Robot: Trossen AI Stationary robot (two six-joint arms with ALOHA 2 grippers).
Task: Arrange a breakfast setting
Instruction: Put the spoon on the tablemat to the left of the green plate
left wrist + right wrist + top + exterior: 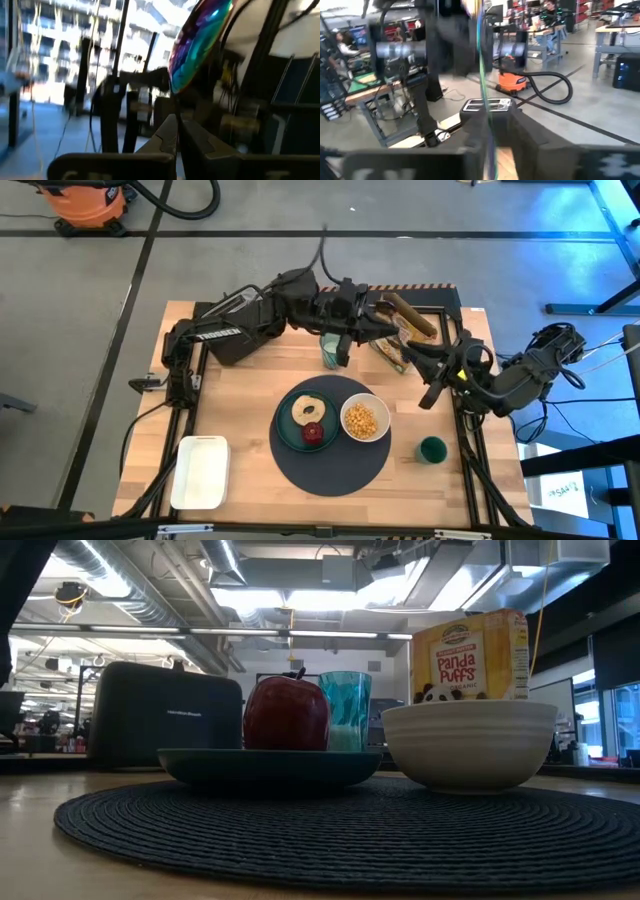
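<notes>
Two arms: both reach over the far middle of the table, beyond the mat (330,470), their tips close together
Left gripper (176,120): fingers pinched tight on the handle of the utensil (200,40), whose shiny head stands up past them
Right gripper (492,135): the utensil's thin edge (482,65) runs straight through its line of sight; whether it has a hold on it, I cannot tell
Utensil's place: up in the air between the two arms, not yet on the table
Plate (290,435): on the mat, carrying the bagel (305,410) and the red fruit (313,433)
Bowl (365,402): on the mat, touching or just beside the plate, with yellow cereal (360,420) inside
Mug (432,448): on bare wood just off the mat's right edge
Other items: a teal glass (330,352), a cereal box (470,645) and the toaster (165,715) at the back, a white tray (200,472) at the near left corner
Step in hand: looks like a pass of the utensil from one arm to the other
Risk, drop: if the right lets go before the left has a firm hold, the thin handle could slip and fall onto the glass or the box below
Risk, tug: if both clamp and pull apart, the utensil may twist crooked in the grip
Risk, placing: a tilted utensil brought down beside the bowl could knock its rim or spill cereal
</notes>
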